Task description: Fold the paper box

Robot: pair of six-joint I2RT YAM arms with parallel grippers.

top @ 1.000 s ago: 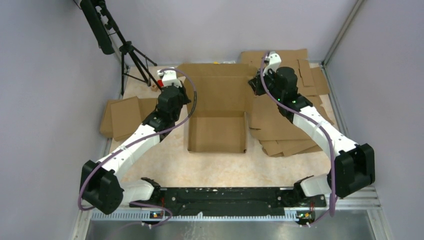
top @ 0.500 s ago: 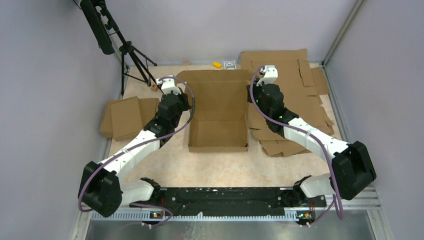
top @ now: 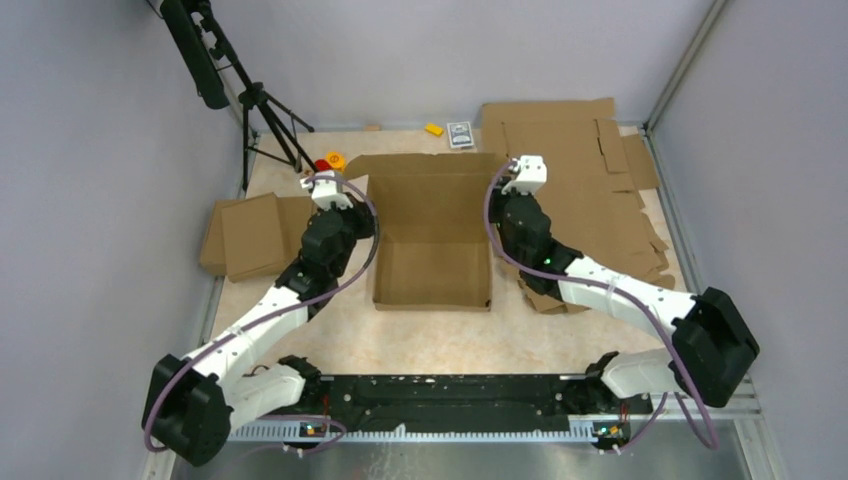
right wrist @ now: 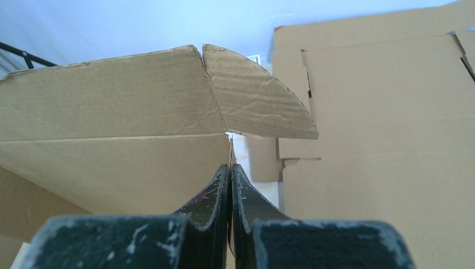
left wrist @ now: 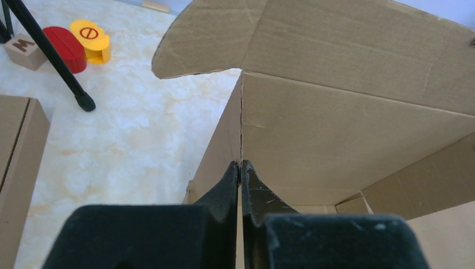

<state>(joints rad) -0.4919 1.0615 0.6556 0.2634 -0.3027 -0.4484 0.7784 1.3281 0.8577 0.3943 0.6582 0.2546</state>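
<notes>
Cardboard box [top: 432, 265]: centre of table [top: 330, 325], between the two arms. Open on top, side walls upright. Rear panel raised, with a rounded flap at each end.
Left gripper [left wrist: 240, 168]: jaws pressed together, pinching the top edge of the box's left wall at the rear corner.
Right gripper [right wrist: 230, 170]: jaws pressed together, pinching the top edge of the right wall at the rear corner.
Sheet pile [top: 590, 190]: flat on the table, right of the box and partly under the right arm. Contact with the box cannot be determined.
Small cardboard pieces [top: 245, 235]: on the table, left of the box and apart from it.
Tripod [top: 262, 105]: far-left corner, one foot on the table near the toys.
Toys: red piece [left wrist: 61, 47], yellow piece [left wrist: 89, 36] and lettered block [left wrist: 22, 45], grouped beyond the left rear flap.
Far edge: small yellow item [top: 433, 128] and card [top: 461, 134], behind the box.
</notes>
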